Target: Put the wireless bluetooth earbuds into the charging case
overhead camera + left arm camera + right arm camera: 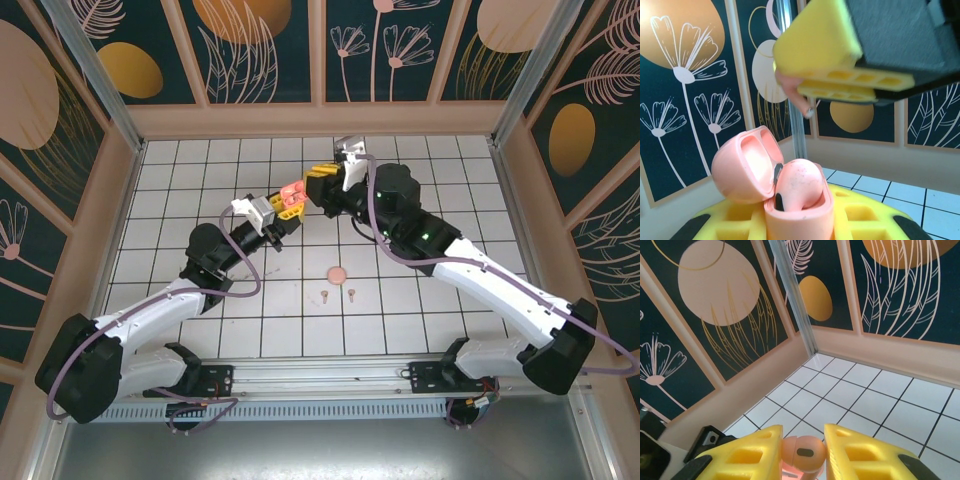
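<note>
Above the white tiled table point(190, 180), my left gripper point(284, 207) clamps the open coral-pink plastic charging case point(807, 220), one matching earbud point(800, 182) already seated, so my right gripper point(322, 186), pinching a coral-pink stemmed earbud point(803, 452), can likely seat it alongside.

A: Where was the case point(790, 202)?
B: Between fingers of left gripper point(290, 203), one earbud point(799, 181) in it. Right gripper point(318, 186) sat just right of it, second earbud point(803, 452) between its fingers.
A: Table point(200, 170)?
B: Two loose earbuds point(322, 295) point(352, 292) lay side by side, round puck point(337, 272) just behind.
</note>
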Robot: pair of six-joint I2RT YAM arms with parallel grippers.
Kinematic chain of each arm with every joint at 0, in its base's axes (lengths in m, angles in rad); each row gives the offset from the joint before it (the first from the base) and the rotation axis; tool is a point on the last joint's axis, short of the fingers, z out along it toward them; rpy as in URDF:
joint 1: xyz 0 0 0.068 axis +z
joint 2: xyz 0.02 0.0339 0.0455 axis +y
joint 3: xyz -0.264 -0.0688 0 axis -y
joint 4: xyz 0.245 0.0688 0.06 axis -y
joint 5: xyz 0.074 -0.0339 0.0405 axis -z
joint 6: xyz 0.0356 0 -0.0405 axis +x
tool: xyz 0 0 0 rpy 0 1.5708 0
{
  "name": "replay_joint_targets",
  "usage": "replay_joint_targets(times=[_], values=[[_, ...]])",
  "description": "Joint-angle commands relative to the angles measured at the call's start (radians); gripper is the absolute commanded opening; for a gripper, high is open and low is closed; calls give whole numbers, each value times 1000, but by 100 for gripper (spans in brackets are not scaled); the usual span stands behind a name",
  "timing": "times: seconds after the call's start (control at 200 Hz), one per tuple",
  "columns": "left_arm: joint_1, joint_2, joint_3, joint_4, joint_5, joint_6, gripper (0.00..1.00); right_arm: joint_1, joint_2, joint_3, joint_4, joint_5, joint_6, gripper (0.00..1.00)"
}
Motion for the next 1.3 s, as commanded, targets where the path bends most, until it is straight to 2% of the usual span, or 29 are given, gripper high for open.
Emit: replay_joint_targets(times=[0.0,0.856,1.296], values=[[-5,5,37,52,13,-17,0,6,14,-22,50,-11,15,26],[-4,-5,37,54,10,-16,0,10,59,-44,24,0,14,25],[-4,-3,35,79,2,-34,0,79,42,-129,57,128,-53,25]])
